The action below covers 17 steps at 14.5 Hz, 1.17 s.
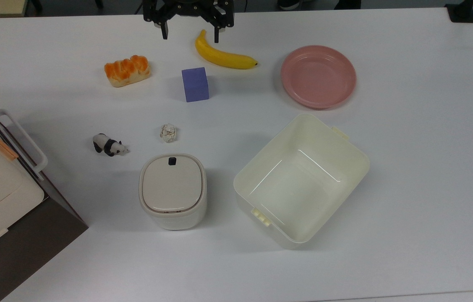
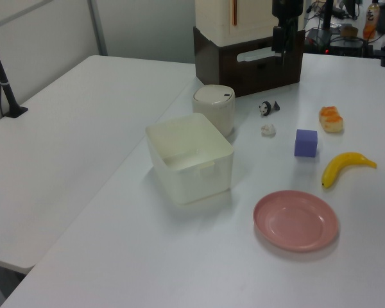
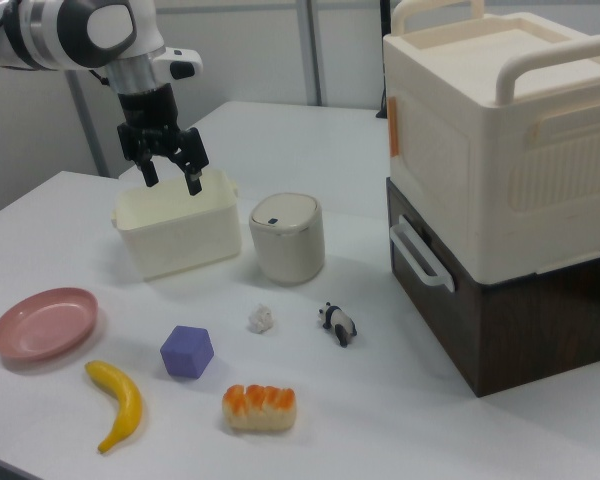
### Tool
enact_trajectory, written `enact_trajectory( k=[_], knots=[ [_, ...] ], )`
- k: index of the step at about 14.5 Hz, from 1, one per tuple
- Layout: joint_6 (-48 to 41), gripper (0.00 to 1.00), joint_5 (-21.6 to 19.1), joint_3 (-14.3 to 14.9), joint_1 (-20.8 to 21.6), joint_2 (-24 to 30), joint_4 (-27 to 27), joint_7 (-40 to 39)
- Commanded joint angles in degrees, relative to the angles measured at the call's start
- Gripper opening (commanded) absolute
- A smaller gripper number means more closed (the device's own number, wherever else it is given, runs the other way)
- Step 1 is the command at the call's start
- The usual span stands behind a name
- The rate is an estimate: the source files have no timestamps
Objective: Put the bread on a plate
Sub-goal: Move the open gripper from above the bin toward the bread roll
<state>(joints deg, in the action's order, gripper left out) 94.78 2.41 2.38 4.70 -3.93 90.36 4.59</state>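
Right view, near edge of the white worktop [image 3: 400, 430]: bread [image 3: 260, 408] lies flat, untouched, orange glaze up. Banana [image 3: 117, 401] to the right view's left of it; purple cube [image 3: 187, 351] just behind, between the two. Plate [image 3: 42, 322] sits further toward the right view's left, well apart from the bread. Mid-worktop: paper wad [image 3: 262, 319] and panda figure [image 3: 337, 323]. Behind them, lidded bin [image 3: 287, 238] beside the open cream tub [image 3: 174, 233]. Gripper [image 3: 169, 177] hangs in the air above the worktop, fingers [image 3: 193, 178] spread, holding nothing. Stacked storage boxes [image 3: 500, 180] at the right view's right.
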Motion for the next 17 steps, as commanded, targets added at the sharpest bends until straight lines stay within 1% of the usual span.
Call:
enact_trajectory(
  k=[1, 6, 9, 11, 12, 14, 17],
  knots=[
    [-0.74, 1.0, -0.91, 0.52, 0.22, 0.33, -0.01, 0.33],
    [-0.74, 1.0, -0.91, 1.22, -0.48, 0.51, -0.01, 0.42],
    [-0.65, 1.0, -0.83, 1.22, -3.2, 0.86, -0.01, 0.33],
    [-0.3, 1.0, -0.83, 1.22, -6.09, 1.47, 0.34, 0.33],
    [-0.13, 1.0, -0.83, 1.22, -8.02, 2.78, 1.47, 0.24],
    [-0.04, 1.0, -0.83, 1.22, -10.05, 4.89, 3.76, 0.24],
    [-0.12, 1.0, -0.91, 1.14, -13.13, 10.5, 9.46, 0.59]
  ],
)
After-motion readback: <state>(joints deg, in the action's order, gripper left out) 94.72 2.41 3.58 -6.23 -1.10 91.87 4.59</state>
